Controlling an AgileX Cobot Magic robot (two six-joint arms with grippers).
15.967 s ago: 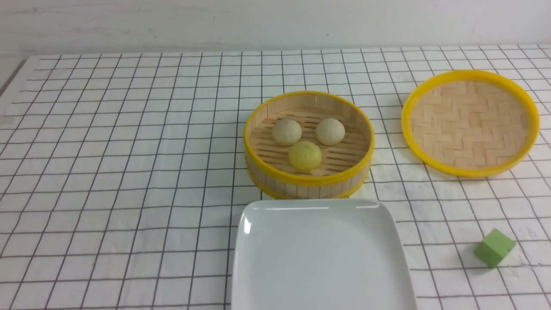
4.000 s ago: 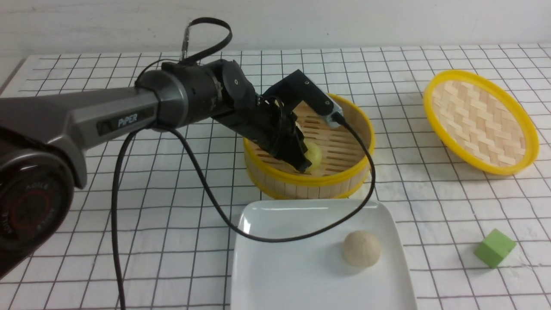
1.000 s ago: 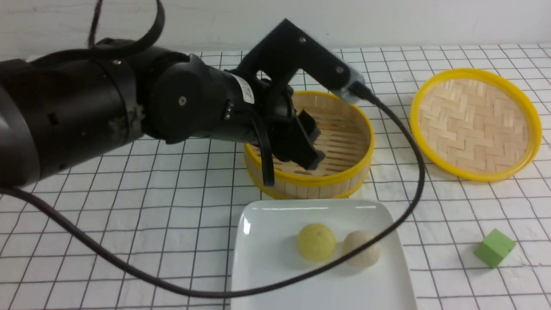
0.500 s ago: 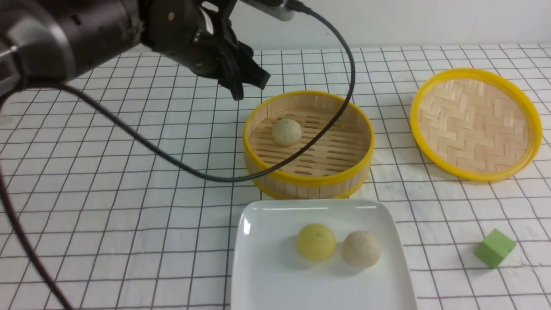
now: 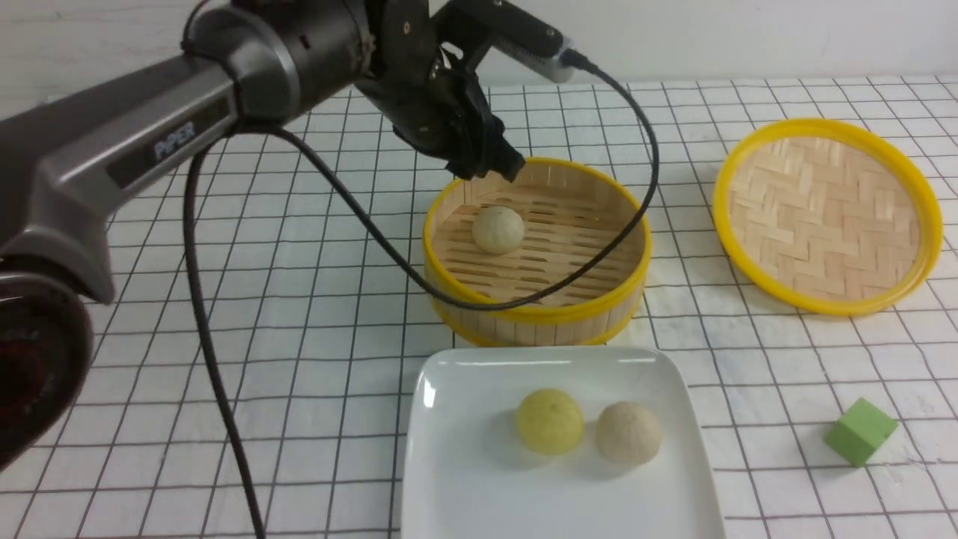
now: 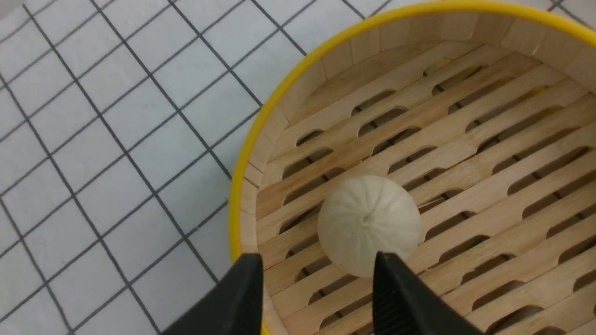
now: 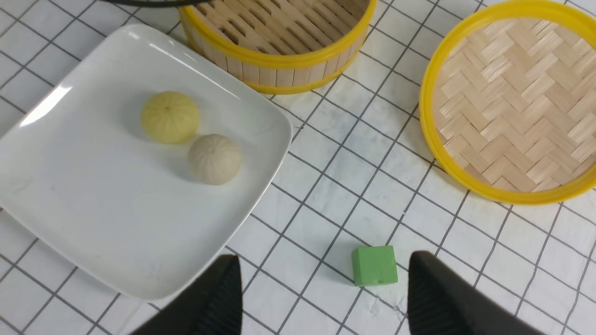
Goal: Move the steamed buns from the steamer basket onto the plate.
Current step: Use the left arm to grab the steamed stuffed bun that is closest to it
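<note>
One pale beige steamed bun lies in the bamboo steamer basket, left of its middle. My left gripper hovers above the basket's back left rim, open and empty, the bun just ahead of its fingertips. On the white plate in front of the basket rest a yellow bun and a beige bun, side by side. My right gripper is open and empty above the cloth right of the plate; the front view does not show it.
The flat woven lid lies to the right of the basket. A green cube sits near the front right, below my right gripper. The left arm's cable hangs across the basket.
My left arm rose from in front of the basket, swung up and to the left, then came right and down over the basket's back left rim. Two of the buns have moved from the basket onto the plate.
</note>
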